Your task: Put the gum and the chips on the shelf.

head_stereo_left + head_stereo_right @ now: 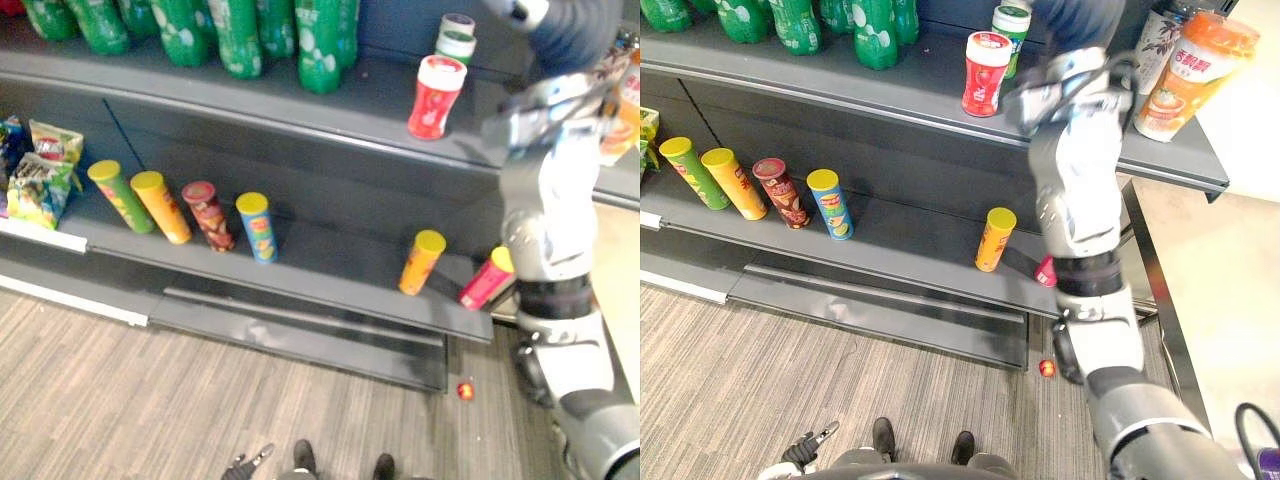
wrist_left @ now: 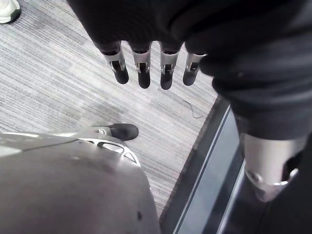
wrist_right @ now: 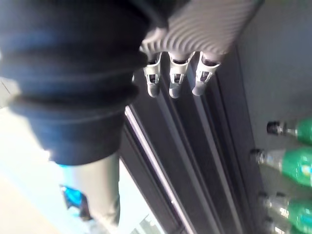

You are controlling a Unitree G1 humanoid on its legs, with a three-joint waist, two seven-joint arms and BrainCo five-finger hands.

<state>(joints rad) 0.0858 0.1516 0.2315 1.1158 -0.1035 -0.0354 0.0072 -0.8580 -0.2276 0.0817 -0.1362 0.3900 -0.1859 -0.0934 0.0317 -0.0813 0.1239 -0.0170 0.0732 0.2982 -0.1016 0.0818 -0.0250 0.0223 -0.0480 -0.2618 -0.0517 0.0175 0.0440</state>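
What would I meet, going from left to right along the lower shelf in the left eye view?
Chip bags → green can → orange can → dark red can → blue can → second orange can → pink can.

Matt dark metal shelf point(image 1: 330, 250); glossy green plastic bottles point(image 1: 235, 35) at the top; shiny crinkled bags point(image 1: 40, 175) far left; grey wood-grain floor point(image 1: 150, 400) below

Six chip cans point(image 1: 259, 227) stand on the board point(image 1: 330, 260) below the red jar point(image 1: 435, 97), one green jar point(image 1: 456, 40) just behind it, two tall cups point(image 1: 1188, 75) to its right, and one small red object point(image 1: 465, 390) on the floor point(image 1: 150, 390) beneath.
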